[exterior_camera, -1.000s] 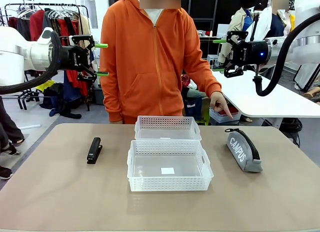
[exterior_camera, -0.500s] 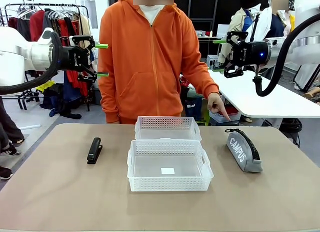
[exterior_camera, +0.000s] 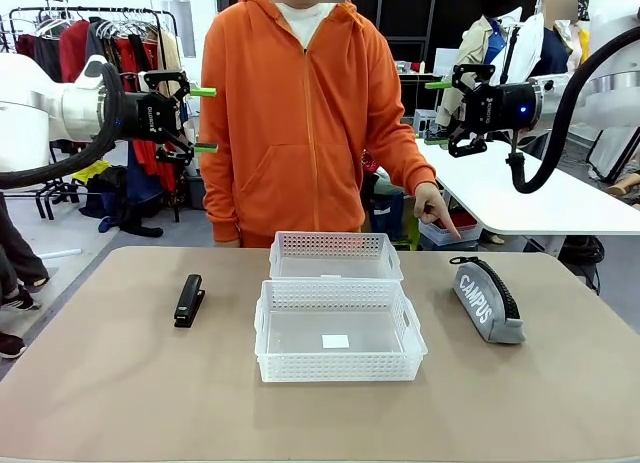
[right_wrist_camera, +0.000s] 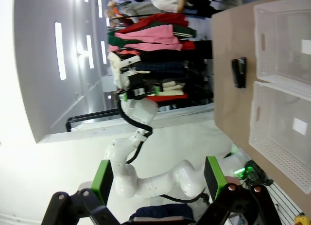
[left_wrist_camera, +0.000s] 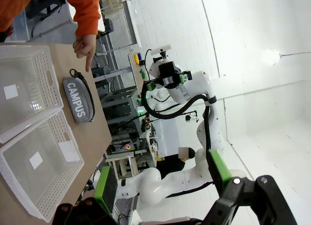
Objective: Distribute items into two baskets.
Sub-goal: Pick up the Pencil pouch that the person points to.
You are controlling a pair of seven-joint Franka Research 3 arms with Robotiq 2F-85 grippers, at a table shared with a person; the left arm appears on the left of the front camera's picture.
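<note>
With left gripper and right gripper both spread wide aloft, reaching for the pouch risks striking the person's hand pointing near it

Backdrop: you face dark panels, perhaps windows | Left: clothes rack hung with garments | Right: white table | Near you: tan table | Floor: pale grey floor | Walls: white wall | Light: ceiling strip lights, bright

Front camera near, faces across table toward person. Wrist cameras high, rolled sideways, farther off; all share baskets.
</note>
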